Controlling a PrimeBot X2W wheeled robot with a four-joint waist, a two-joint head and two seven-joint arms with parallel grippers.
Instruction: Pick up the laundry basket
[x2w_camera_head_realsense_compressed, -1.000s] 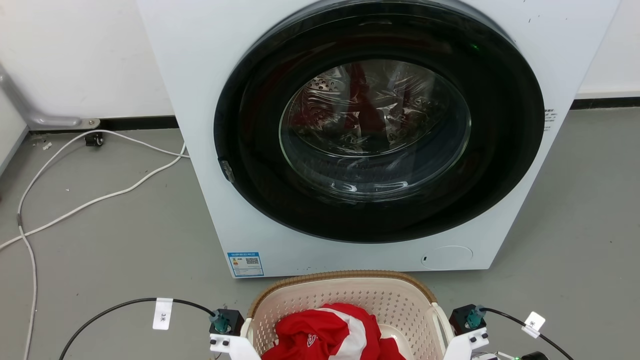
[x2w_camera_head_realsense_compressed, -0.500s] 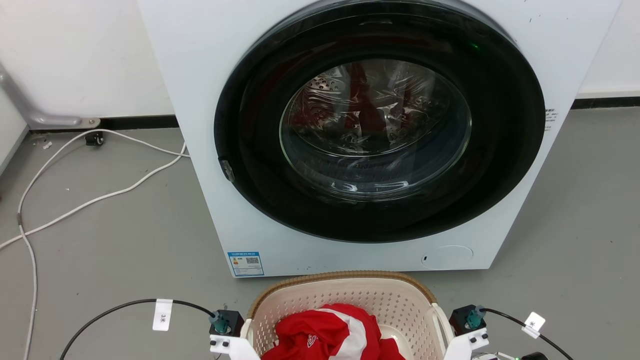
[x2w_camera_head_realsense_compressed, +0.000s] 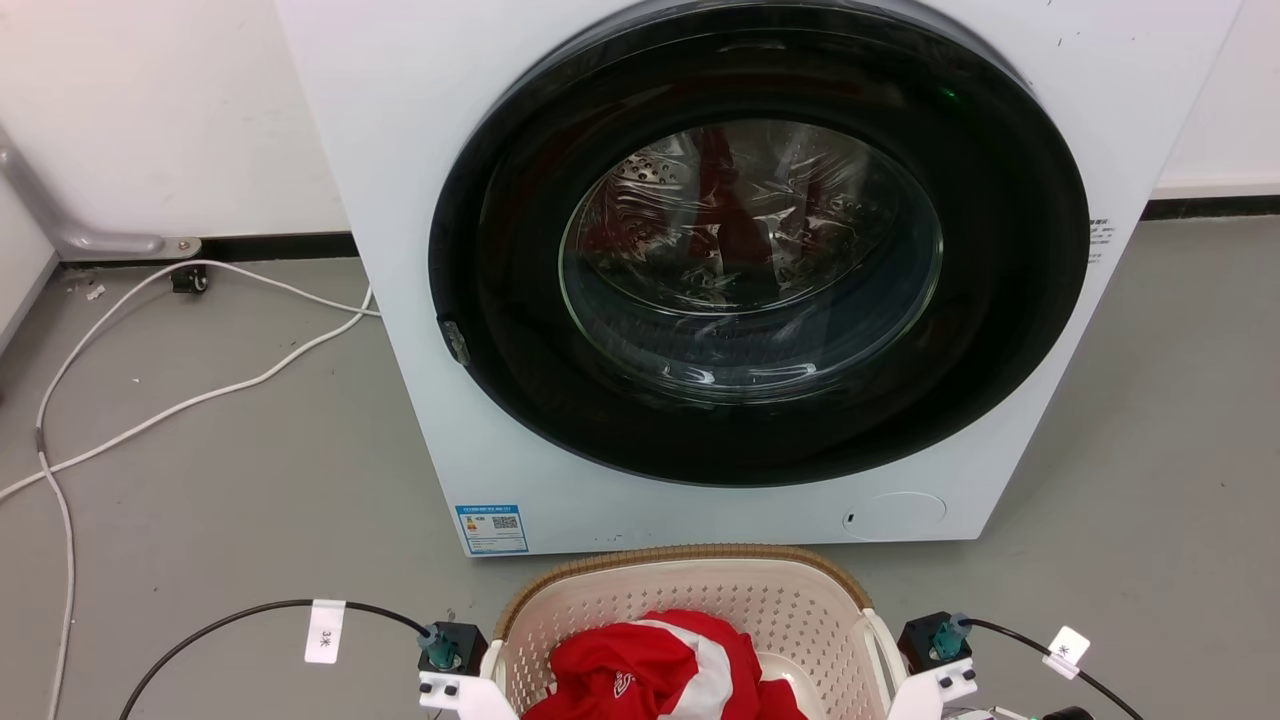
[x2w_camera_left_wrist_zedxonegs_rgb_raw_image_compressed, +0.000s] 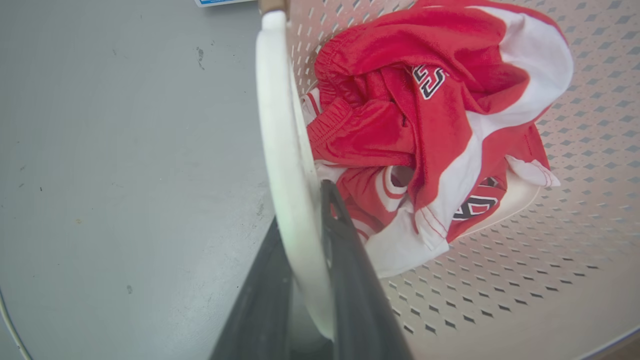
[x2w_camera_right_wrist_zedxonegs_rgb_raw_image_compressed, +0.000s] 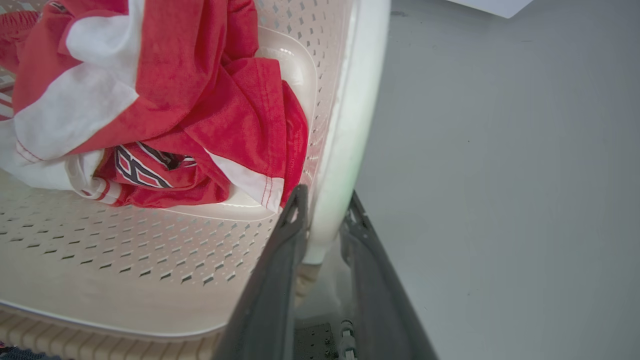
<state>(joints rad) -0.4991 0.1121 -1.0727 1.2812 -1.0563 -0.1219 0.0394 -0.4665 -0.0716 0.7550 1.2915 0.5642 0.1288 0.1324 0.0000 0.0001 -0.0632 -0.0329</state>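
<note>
Left hand: my left gripper (x2w_camera_left_wrist_zedxonegs_rgb_raw_image_compressed: 301, 210) is pinched narrow on the left loop handle (x2w_camera_left_wrist_zedxonegs_rgb_raw_image_compressed: 280, 125), one finger on each side.
Right hand: my right gripper (x2w_camera_right_wrist_zedxonegs_rgb_raw_image_compressed: 327, 196) clamps the right loop handle (x2w_camera_right_wrist_zedxonegs_rgb_raw_image_compressed: 350, 125) the same way.
Basket: the laundry basket (x2w_camera_head_realsense_compressed: 680, 556) sits between my hands with red clothes (x2w_camera_head_realsense_compressed: 640, 665) inside, just before the washing machine (x2w_camera_head_realsense_compressed: 400, 260).
Done: I judge both handles gripped.
Left: the lift. The base has not cleared the floor (x2w_camera_head_realsense_compressed: 220, 480).

laundry basket (x2w_camera_head_realsense_compressed: 690, 590) near part cut off at bottom edge, blue sticker (x2w_camera_head_realsense_compressed: 491, 528) print unreadable
</note>
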